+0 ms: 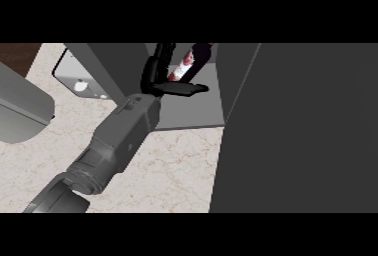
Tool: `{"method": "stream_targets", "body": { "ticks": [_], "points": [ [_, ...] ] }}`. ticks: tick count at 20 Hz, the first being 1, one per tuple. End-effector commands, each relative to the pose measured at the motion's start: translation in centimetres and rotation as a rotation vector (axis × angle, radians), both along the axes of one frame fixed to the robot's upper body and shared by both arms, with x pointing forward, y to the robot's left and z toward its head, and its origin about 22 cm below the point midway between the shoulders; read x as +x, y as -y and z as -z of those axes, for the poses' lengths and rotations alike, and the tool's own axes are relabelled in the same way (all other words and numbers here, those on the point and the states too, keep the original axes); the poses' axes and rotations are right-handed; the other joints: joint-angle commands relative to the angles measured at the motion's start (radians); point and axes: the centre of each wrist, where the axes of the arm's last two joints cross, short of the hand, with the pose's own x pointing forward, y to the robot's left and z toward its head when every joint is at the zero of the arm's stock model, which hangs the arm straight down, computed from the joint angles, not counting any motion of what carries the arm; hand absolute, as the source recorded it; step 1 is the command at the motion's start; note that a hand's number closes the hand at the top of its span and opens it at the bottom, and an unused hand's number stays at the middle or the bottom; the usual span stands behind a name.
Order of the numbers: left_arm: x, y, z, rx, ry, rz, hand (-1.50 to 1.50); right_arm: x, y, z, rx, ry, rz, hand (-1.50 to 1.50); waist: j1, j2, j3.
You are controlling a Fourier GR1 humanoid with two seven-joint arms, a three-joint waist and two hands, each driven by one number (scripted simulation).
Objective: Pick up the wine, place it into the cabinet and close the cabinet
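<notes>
Left robot hand [156, 82] is inside the open cabinet [192, 112], gripping the wine [184, 65]. Fingers run up the bottle's left side and the thumb sticks out under it, so the bottle sits pinched between them. Grip looks closed on it, though the contact itself is partly hidden.

The wine is within the cabinet opening, above the cabinet floor and tilted, not standing. The tilt suggests the hand carries it and it is not yet set down. Cannot tell whether its base touches the cabinet floor.

The forearm [122, 135] comes in diagonally from the near-left of the cabinet, over the marbled surface [170, 165]. Probably angled that way to get past the cabinet door [295, 130], which is swung open and fills everything right of the cabinet opening.

The right robot hand does not show.

A pale box [77, 82] sits just left of the cabinet, and a grey rounded shape [22, 110] is further left of it. Cannot tell what either is, and neither is involved.

Judgement: placing step, near its end. Next the bottle needs righting and the hand pulled clear. The door stays open until then because the arm blocks its swing.
</notes>
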Motion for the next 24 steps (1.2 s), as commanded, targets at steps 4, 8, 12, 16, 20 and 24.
{"method": "stream_targets", "body": {
  "ticks": [4, 8, 12, 16, 20, 24],
  "points": [
    [0.3, -1.2, -0.9, -0.018, 0.010, 0.114, -1.50, -1.4, 0.6, -0.9, -0.002, -0.012, 0.049, -1.50, 0.066, -0.032, 0.006],
    [-1.2, 2.9, -1.1, -0.017, 0.056, 0.127, -1.50, -1.6, -0.2, -0.5, 0.013, -0.029, 0.058, -1.50, 0.075, -0.036, 0.006],
    [-1.4, 3.7, -4.1, -0.025, 0.064, 0.201, -1.50, -2.0, -0.4, -0.6, 0.011, -0.015, 0.056, -1.50, 0.090, -0.041, 0.006],
    [-4.6, 5.6, -3.7, -0.015, 0.085, 0.244, -1.50, -2.0, 0.0, -0.7, -0.003, -0.010, 0.070, -1.50, 0.103, -0.047, 0.007],
    [-8.1, 8.0, -5.6, -0.075, 0.048, 0.251, -1.50, -2.4, 0.5, -0.4, 0.003, -0.027, 0.040, -1.50, 0.075, -0.042, 0.007],
    [-12.5, 8.6, -5.9, -0.099, 0.048, 0.239, -1.50, -1.7, 0.0, -2.1, -0.030, -0.010, 0.041, -1.50, 0.085, -0.042, 0.006]
  ]
}}
